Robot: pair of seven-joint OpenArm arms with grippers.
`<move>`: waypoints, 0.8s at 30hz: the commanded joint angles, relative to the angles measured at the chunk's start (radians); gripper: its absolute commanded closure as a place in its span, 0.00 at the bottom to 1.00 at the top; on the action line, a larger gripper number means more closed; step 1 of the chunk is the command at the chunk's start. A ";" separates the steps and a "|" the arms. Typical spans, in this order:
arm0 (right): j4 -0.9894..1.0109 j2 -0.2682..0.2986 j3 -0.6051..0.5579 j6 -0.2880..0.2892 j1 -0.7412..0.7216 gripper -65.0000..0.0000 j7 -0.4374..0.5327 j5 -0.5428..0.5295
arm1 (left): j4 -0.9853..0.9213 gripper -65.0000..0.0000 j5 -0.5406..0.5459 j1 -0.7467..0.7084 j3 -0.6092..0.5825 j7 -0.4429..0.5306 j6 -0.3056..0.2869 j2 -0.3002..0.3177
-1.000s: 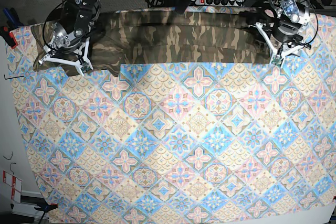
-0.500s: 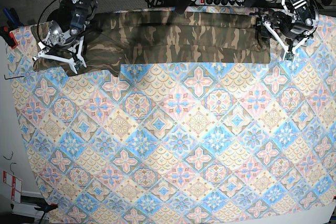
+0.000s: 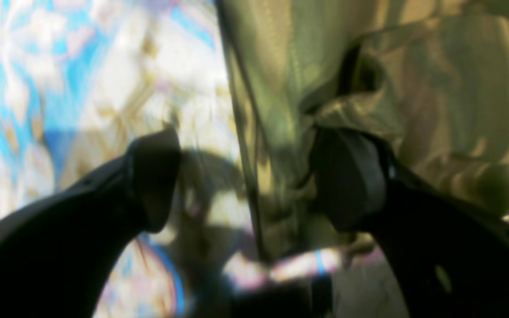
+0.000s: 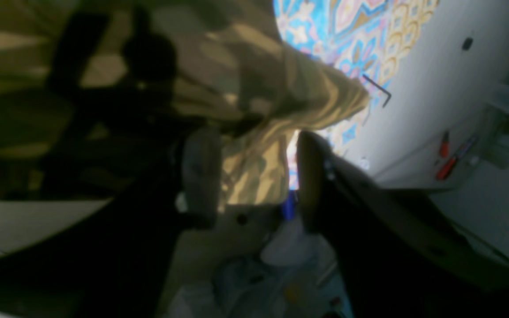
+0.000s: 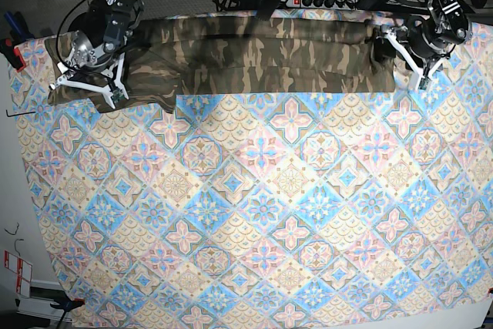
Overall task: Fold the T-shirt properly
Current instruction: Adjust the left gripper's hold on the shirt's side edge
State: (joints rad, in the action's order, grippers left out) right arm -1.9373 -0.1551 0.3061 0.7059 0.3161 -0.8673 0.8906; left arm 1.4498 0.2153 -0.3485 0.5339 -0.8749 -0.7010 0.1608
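The left arm has moved down to the folded T-shirt [image 5: 269, 55]: the left claw [image 5: 410, 58] stands wide open at its end, while the right claw [image 5: 85, 90] pinches the other end, so another fold seems to be starting

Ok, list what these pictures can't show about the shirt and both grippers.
- T-shirt: base view, small bit of the far edge hidden by the dark post; collar not visible.
- Right gripper: cloth between the fingers, grip unclear in the dark blur.
- Left gripper: open; motion blur hides whether it touches the cloth edge.
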 commanded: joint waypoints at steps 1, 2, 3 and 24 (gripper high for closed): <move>-0.015 0.001 0.000 -0.008 -0.005 0.59 0.003 0.009 | -0.060 0.34 -0.047 0.006 -0.041 -0.082 0.003 -0.027; -0.015 0.001 0.000 -0.008 -0.005 0.59 0.003 0.009 | -0.093 0.41 -0.049 0.018 -0.050 -0.082 0.003 -0.027; -0.015 0.001 0.000 -0.008 -0.005 0.59 0.003 0.011 | -0.131 0.49 -0.049 0.029 -0.054 -0.082 0.003 -0.027; -0.014 0.005 0.000 -0.008 -0.010 0.59 0.003 0.012 | -0.134 0.97 -0.041 0.073 -0.136 -0.097 0.003 0.035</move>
State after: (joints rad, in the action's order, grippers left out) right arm -1.9373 -0.1547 0.3058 0.7063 0.3134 -0.8642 0.8913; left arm 1.3346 0.2356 -0.2375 0.4213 -0.8097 -0.6613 0.2188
